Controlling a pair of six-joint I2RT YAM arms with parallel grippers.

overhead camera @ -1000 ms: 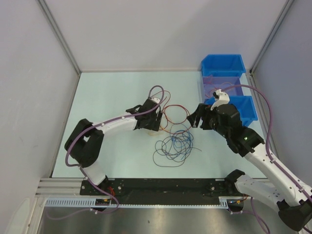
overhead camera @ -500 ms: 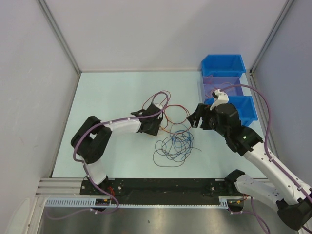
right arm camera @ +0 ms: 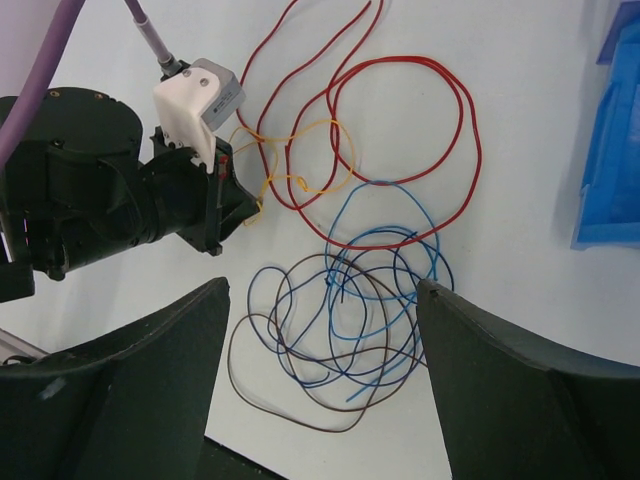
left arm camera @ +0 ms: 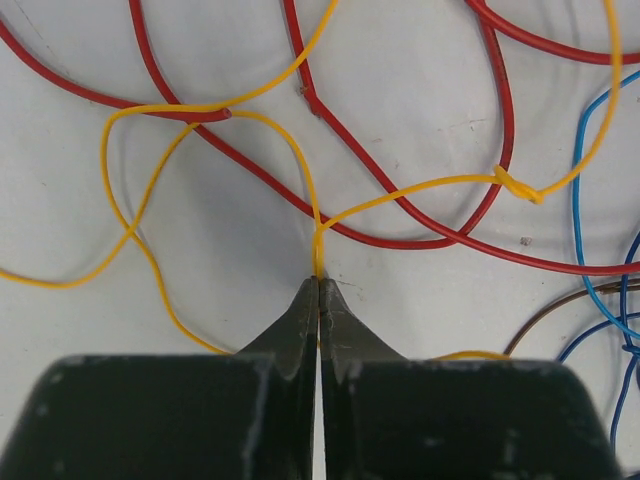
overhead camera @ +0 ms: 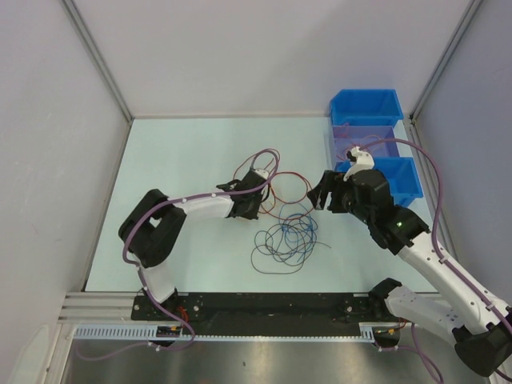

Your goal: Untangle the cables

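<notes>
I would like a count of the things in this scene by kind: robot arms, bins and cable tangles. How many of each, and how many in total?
Robot arms: 2
Bins: 3
Cable tangle: 1
Total: 6

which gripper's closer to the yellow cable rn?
Left. The left gripper is shut on the yellow cable, pinching it at its fingertips. The right gripper stands open on the far side of the red cable loops, apart from it.
</notes>
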